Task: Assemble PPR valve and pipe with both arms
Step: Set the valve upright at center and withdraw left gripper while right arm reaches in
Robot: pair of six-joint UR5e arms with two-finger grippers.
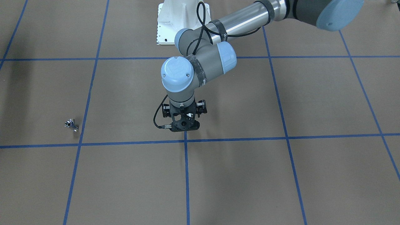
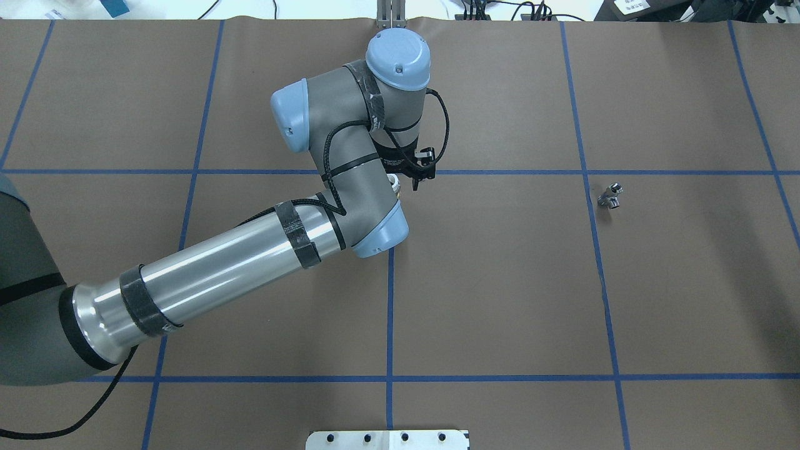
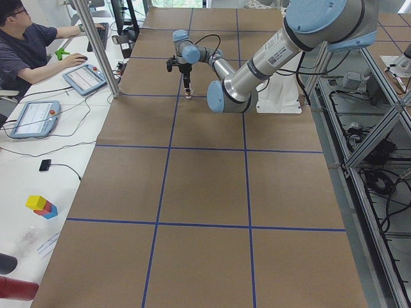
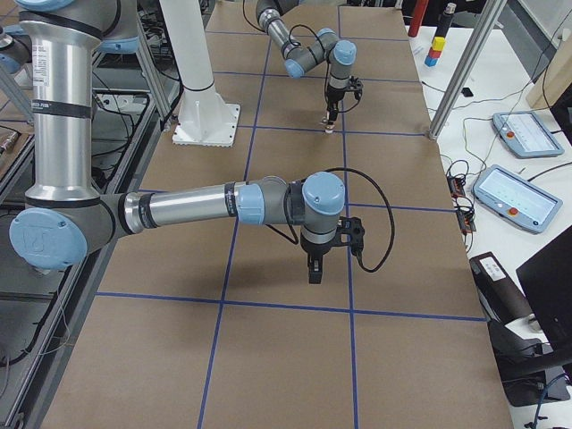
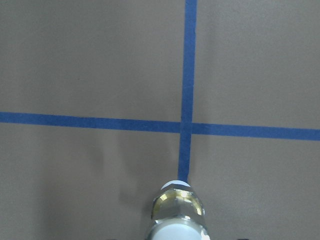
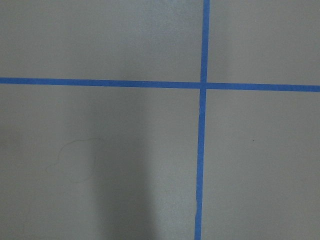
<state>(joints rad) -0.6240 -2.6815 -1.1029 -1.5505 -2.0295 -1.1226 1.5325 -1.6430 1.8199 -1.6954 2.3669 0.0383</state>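
Observation:
My left gripper (image 1: 184, 125) points down over a blue tape crossing at the table's middle. It is open above the PPR valve (image 5: 178, 212), whose brass middle and white end show at the bottom of the left wrist view; a white bit also shows in the overhead view (image 2: 394, 181). The pipe (image 1: 71, 124), a small shiny silver fitting, lies on the paper far to my right and apart from both grippers; it also shows in the overhead view (image 2: 610, 196). My right gripper (image 4: 313, 270) shows only in the exterior right view, above the table. I cannot tell whether it is open.
The white bolted pedestal (image 1: 178, 22) stands at the robot's side of the table. Blue tape lines (image 2: 390, 281) grid the brown paper. An operator (image 3: 29, 45) sits at a side bench with tablets, beyond the table's far edge.

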